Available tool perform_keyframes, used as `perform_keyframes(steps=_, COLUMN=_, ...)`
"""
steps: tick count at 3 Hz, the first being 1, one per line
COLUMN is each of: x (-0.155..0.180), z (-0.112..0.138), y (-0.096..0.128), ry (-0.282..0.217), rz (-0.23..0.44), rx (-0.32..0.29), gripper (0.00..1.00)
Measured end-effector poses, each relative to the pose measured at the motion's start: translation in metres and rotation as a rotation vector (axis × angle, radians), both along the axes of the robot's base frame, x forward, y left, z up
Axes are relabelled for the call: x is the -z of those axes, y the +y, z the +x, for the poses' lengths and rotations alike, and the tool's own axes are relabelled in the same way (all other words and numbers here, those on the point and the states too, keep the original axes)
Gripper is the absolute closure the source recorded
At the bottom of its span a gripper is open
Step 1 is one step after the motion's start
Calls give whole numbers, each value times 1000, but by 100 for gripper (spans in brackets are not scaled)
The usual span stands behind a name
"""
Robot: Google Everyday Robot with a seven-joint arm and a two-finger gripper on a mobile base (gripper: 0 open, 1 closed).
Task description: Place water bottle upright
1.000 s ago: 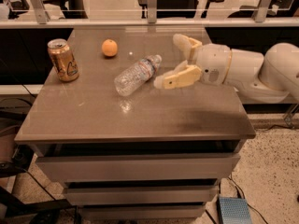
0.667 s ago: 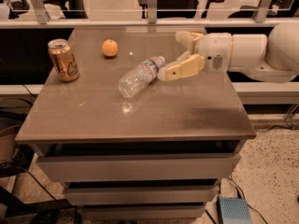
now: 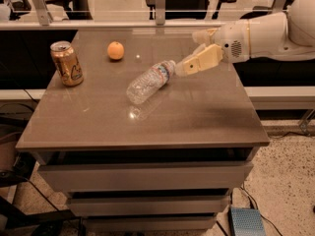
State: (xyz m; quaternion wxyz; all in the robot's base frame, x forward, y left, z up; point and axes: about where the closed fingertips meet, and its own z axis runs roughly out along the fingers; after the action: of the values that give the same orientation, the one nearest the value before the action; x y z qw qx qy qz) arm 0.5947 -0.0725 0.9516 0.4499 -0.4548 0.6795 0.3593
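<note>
The clear ribbed plastic water bottle [image 3: 147, 82] lies on its side mid-table, white cap pointing far right, not yet upright. The cream 2-finger gripper [image 3: 188, 53] hovers just beside the cap, fingers apart, grasp and righting both ahead. A gold drink can [image 3: 66, 63] stands far left.

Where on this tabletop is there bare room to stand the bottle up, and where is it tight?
The whole front strip of the table, between the lying bottle and the front edge, is bare, as is the right front corner. The back is crowded: can, orange, and the tool by the bottle's cap.
</note>
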Motion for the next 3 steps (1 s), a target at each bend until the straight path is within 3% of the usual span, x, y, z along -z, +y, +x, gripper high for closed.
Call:
perform_keyframes(steps=2, x=-1, z=12, y=-2, ry=-79, rz=-202, rx=-161, gripper=0)
perform_keyframes(steps=3, x=-1, z=9, y=1, ry=-81, rz=-217, rx=-186, gripper=0)
